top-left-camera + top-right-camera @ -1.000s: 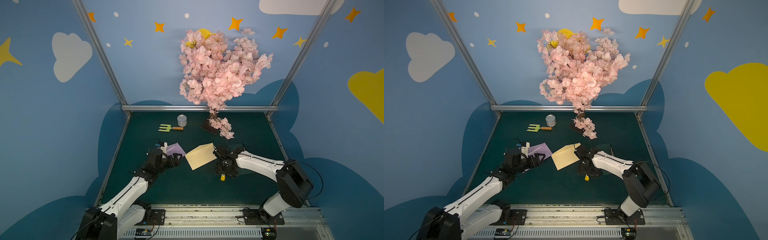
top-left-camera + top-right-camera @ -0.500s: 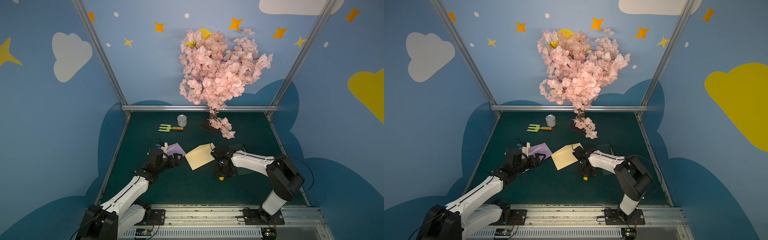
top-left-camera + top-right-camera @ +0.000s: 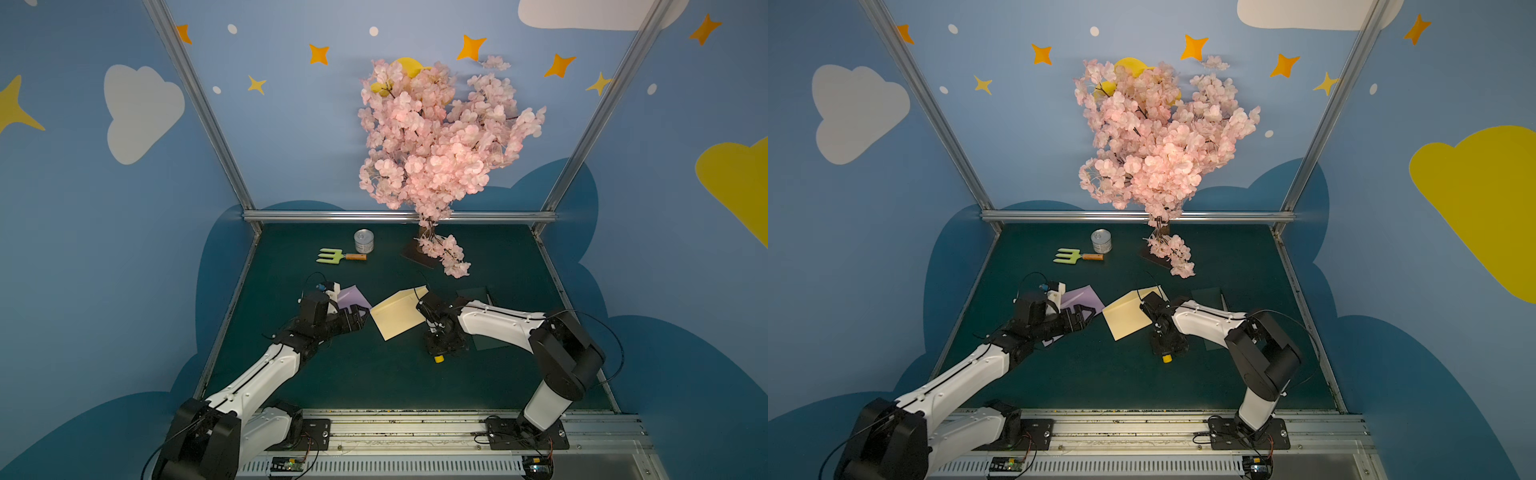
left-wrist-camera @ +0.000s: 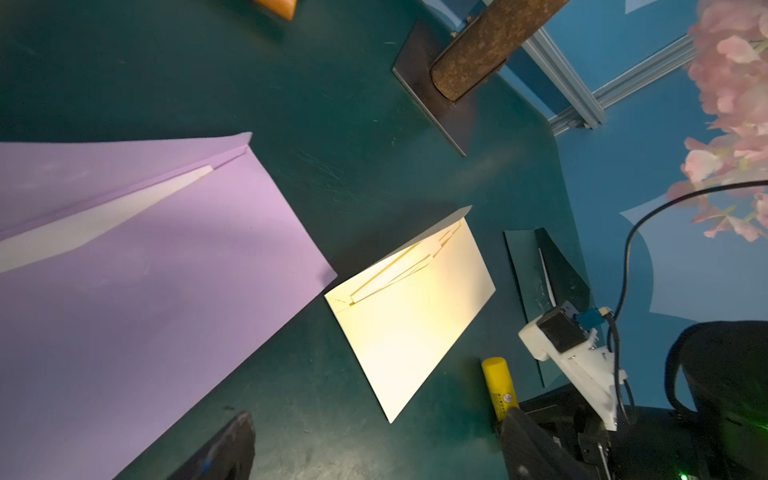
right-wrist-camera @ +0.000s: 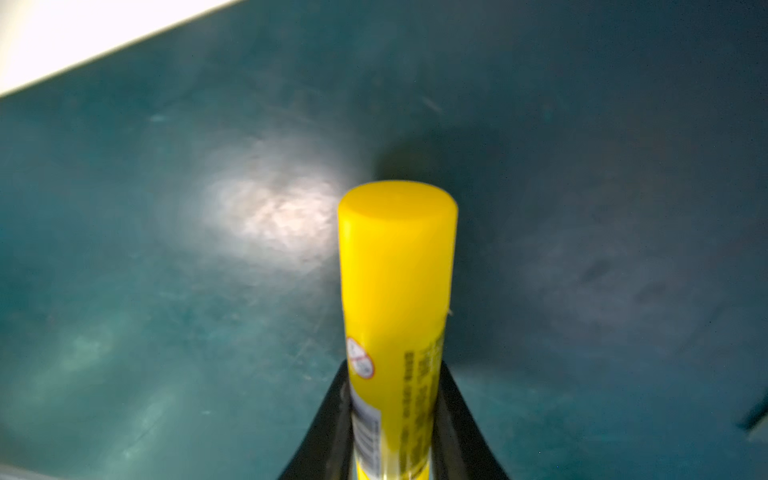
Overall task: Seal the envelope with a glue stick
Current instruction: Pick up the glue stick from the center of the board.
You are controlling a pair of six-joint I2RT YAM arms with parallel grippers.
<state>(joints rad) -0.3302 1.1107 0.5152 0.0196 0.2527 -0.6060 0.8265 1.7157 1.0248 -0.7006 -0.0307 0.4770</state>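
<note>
My right gripper (image 5: 395, 419) is clamped on the short, bright yellow plastic glue stick (image 5: 395, 282). Its jaws pinch the labelled barrel, and the capped end pokes out past the fingertips, low over the dark green mat (image 3: 374, 382). I judge the stick light, rigid and slick, so it could twist in the pinch. The barrel seems the right place to hold, leaving the cap free to pull off.

Just beside that hand, toward my other arm, lies the pale cream rectangular paper envelope (image 3: 397, 319), its flap partly lifted. It looks thin and floppy, and likely to skate on the mat unless pinned at an edge. My left gripper (image 3: 358, 319) stands spread wide and empty just off that envelope's edge, above a lilac paper envelope (image 3: 353, 296). A dark green paper envelope (image 3: 473, 294) lies under my right forearm.

I count one glue stick and three envelopes. Farther out are one pale green garden fork (image 3: 332, 255), one metal tin (image 3: 363, 241) and one pink blossom tree (image 3: 436, 137).
</note>
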